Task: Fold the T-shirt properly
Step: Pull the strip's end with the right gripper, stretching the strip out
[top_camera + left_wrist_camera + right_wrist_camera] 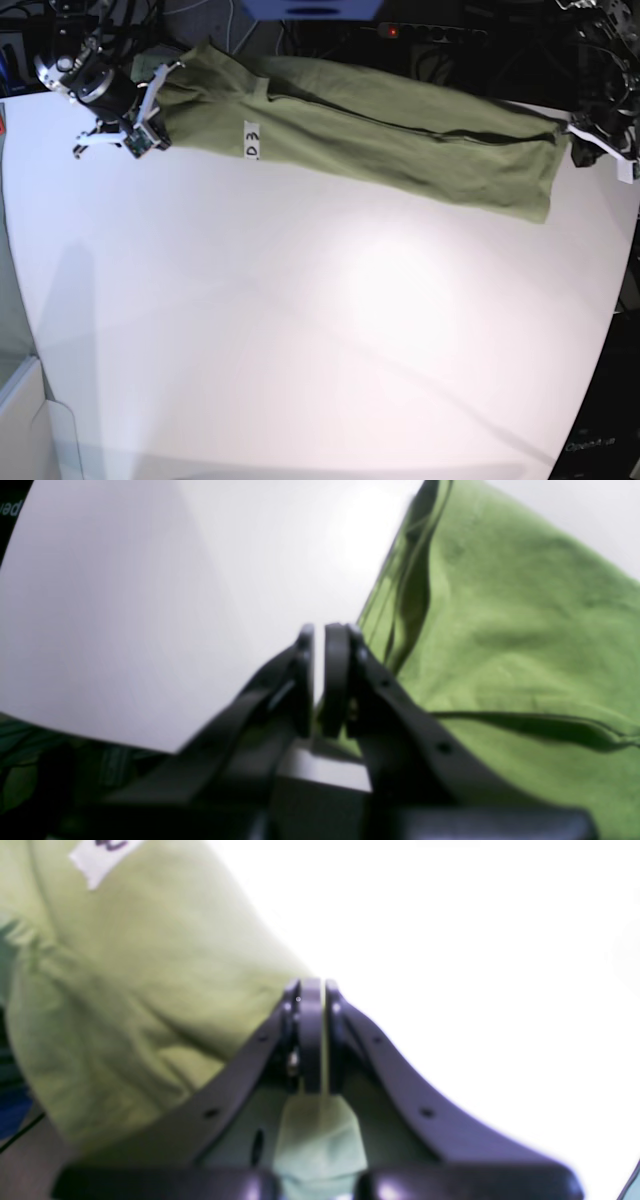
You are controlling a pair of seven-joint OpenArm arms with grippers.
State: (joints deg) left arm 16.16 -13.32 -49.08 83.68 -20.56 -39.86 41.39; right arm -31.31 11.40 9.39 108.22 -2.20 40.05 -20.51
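The olive-green T-shirt (400,135) lies stretched in a long band along the far side of the white table (300,330), its white label (251,140) facing up. At the band's left end my right gripper (158,98) is shut on the cloth. In the right wrist view a thin green layer runs between the pads of that gripper (317,985), with the T-shirt (125,990) and label (100,860) to their left. My left gripper (572,135) holds the band's right end. In the left wrist view this gripper (320,630) is shut at the T-shirt's (500,630) edge, green cloth low between the pads.
Dark cables and equipment crowd the space behind the table's far edge, with a power strip (430,32) showing a red light. A pale box (25,420) stands off the table's near left corner. The table's right edge curves close to the left arm.
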